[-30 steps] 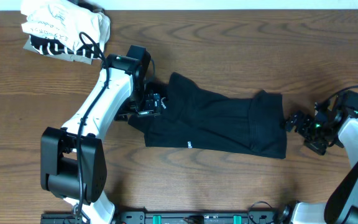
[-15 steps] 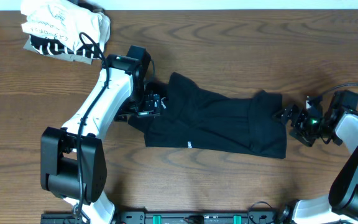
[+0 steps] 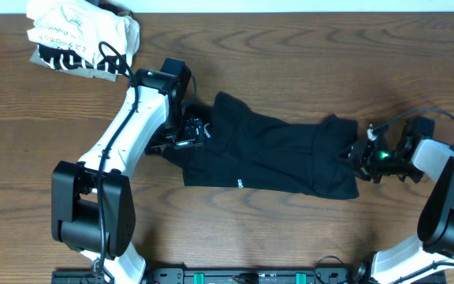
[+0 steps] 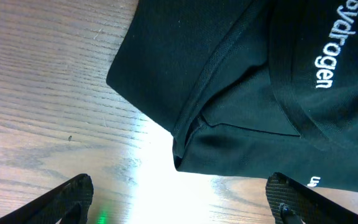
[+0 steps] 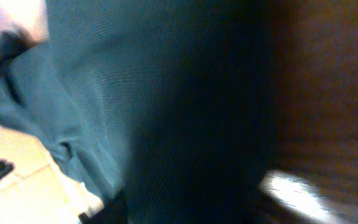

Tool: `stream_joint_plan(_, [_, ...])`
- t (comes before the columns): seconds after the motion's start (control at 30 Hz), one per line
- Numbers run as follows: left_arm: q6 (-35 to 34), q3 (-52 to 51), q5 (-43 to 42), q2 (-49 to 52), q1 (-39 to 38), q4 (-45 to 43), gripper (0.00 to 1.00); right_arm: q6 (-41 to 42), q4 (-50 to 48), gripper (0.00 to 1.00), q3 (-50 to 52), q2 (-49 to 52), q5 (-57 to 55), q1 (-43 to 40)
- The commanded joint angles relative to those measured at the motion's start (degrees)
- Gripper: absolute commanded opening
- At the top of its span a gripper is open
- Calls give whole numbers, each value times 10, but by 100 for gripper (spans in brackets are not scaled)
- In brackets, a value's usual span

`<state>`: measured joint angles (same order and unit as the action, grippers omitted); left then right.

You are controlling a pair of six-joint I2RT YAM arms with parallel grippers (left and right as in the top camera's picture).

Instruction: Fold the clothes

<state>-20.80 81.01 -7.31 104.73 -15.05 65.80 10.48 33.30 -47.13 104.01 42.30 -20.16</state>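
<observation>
Right claw (image 3: pixel 351 152): at the right-hand end of the black shirt (image 3: pixel 274 154). In the overhead view its tips reach onto the hem edge. The right wrist view is filled with dark knit fabric, blurred, with no fingers to be made out. We cannot tell whether it is clamped on the cloth or merely closing towards it.

Left claw (image 3: pixel 198 131): fingers apart, hovering at the shirt's left end, over the collar region. Both dark finger tips (image 4: pixel 67 199) show at the bottom corners of the left wrist view with bare wood between them; nothing gripped.

Shirt position: lying on the wooden surface (image 3: pixel 290 71), mid-frame, partly gathered lengthwise and rumpled, not yet a neat fold. White lettering shows near the collar in the left wrist view; a small white mark sits at the lower edge.

Key relation: the shirt's long axis runs left to right, directly between the two claws. From the right claw the cloth extends leftward; from the left claw, rightward. Each arm is nearest its own end.

Judgement: we read this as the right arm taking the hem for a fold along the long axis.

Surroundings: white bundle with black lettering (image 3: pixel 81 37) at the far left corner, well apart.

Obstructions: none we can see along the shirt.
</observation>
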Motion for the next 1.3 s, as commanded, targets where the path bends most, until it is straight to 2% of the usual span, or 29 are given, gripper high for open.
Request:
stream_joint_plan(0.0, [-5, -3, 2, -2, 2, 3, 91, 44, 0, 1, 26, 33, -127, 7])
stream_joint_plan(0.27, [-5, -3, 2, -2, 2, 4, 91, 52, 35, 1, -13, 16, -182, -15])
stream_joint_plan(0.4, [-5, -3, 2, -2, 2, 4, 91, 54, 105, 1, -68, 7, -255, -35])
stream_joint_plan(0.6, [-5, -3, 2, -2, 2, 3, 91, 104, 257, 1, -185, 5, -448, -46])
stream_joint_plan(0.8, [-5, -3, 2, -2, 2, -2, 91, 124, 344, 1, -269, 5, -488, -40])
stream_joint_plan(0.97, [-5, -3, 2, -2, 2, -6, 91, 144, 364, 1, -276, 5, -518, 0])
stream_joint_plan(1.27, [-5, -3, 2, -2, 2, -5, 91, 179, 367, 1, -273, 5, -545, 146])
